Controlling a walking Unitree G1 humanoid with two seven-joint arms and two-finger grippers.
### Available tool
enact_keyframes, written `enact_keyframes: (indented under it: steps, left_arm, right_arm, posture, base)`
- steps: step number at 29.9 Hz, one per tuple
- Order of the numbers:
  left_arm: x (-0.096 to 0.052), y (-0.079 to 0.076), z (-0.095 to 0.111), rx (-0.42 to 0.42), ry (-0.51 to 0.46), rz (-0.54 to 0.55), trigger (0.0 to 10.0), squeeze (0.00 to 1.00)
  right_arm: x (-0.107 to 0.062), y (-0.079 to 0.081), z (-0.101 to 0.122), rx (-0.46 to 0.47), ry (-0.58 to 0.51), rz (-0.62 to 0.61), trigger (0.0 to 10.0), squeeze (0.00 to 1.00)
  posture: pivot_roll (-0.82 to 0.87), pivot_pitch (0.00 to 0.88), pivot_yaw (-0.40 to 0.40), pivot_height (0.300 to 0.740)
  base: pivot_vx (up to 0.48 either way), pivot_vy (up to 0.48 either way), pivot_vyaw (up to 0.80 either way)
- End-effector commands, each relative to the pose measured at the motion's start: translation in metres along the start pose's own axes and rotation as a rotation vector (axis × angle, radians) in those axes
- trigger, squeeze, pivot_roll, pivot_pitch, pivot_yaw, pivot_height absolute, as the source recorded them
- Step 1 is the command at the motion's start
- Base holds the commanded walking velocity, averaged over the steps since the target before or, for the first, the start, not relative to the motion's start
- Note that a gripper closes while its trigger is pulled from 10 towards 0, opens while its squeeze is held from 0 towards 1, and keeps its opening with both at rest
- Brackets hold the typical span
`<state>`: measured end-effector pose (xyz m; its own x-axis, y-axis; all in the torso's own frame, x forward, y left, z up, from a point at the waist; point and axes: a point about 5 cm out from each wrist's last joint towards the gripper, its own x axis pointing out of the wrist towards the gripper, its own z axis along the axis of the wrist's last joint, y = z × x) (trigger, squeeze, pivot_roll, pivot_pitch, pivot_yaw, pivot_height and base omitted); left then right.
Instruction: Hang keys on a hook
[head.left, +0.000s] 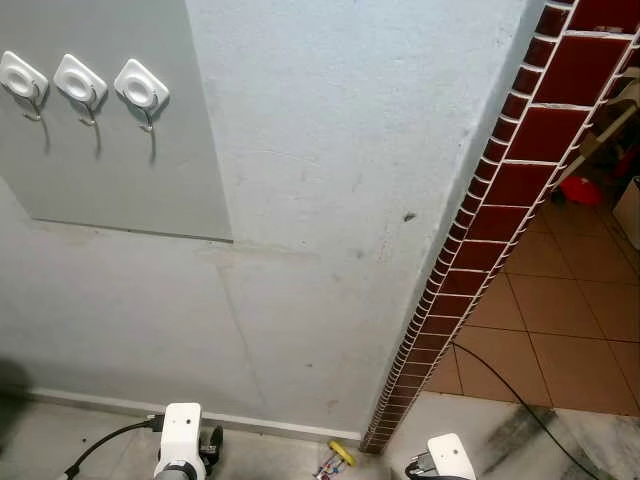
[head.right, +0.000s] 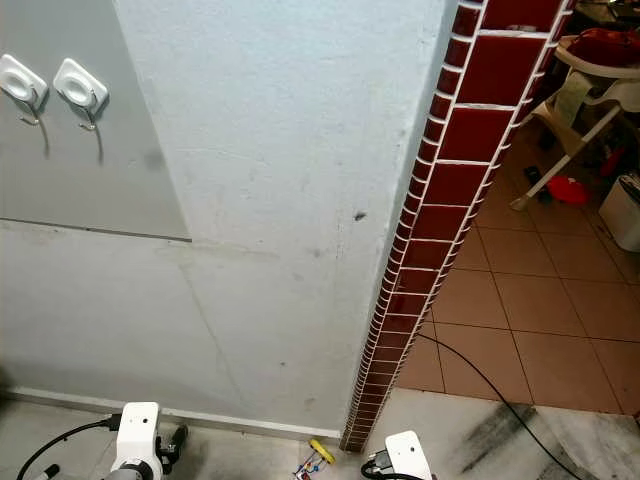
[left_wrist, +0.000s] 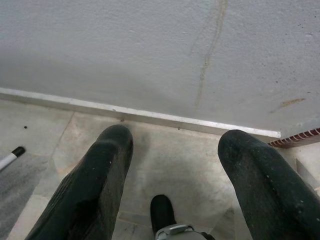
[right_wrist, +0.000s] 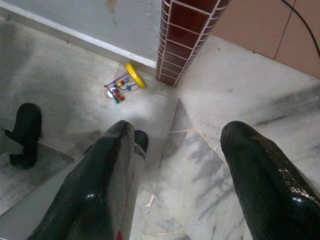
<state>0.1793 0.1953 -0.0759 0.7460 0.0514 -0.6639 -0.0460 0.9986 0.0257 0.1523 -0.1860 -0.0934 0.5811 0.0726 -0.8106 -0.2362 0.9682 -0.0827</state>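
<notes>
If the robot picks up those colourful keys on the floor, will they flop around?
Probably yes. The keys look like small separate pieces strung on a thin loop, so they would likely dangle and swing. The yellow tag looks stiffer. The bunch looks light, and lying flat on the smooth floor it may slide when nudged.

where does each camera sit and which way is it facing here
Left eye: on the head, facing the grey wall and hooks; both wrists at the bottom edge.
Right eye: same head, same wall, more of the tiled pillar.
Left wrist: along the open left gripper, down at the floor by the wall's base.
Right wrist: along the open right gripper, down at the keys on the floor.
Shared: right wrist and both eyes show the keys beside the pillar's foot.
</notes>
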Motion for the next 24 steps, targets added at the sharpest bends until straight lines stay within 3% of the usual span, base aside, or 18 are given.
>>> enact_keyframes:
  steps: [1, 5, 11, 24]
  left_arm:
    - [-0.006, 0.022, -0.018, -0.016, 0.141, 0.073, 10.0, 0.00]
    - [-0.010, 0.017, -0.029, -0.053, 0.184, 0.057, 10.0, 0.00]
    - [-0.011, 0.014, -0.032, -0.076, 0.197, 0.048, 10.0, 0.00]
    - [-0.008, 0.009, -0.027, -0.028, 0.181, 0.009, 10.0, 0.00]
  right_arm:
    - [0.010, 0.002, 0.025, -0.017, 0.017, -0.045, 10.0, 0.00]
    - [0.011, -0.006, 0.031, 0.081, 0.016, -0.069, 10.0, 0.00]
    - [0.012, -0.006, 0.037, 0.025, -0.008, -0.056, 10.0, 0.00]
    - [0.008, 0.000, 0.020, 0.000, 0.037, -0.043, 10.0, 0.00]
  posture:
    - [-0.06, 0.000, -0.003, 0.740]
    - [-0.05, 0.000, -0.016, 0.740]
    - [-0.06, 0.000, -0.025, 0.740]
    - [-0.08, 0.000, -0.013, 0.740]
  base:
    - [0.000, 0.000, 0.00]
    - [0.000, 0.000, 0.00]
    - [0.000, 0.000, 0.00]
    - [0.000, 0.000, 0.00]
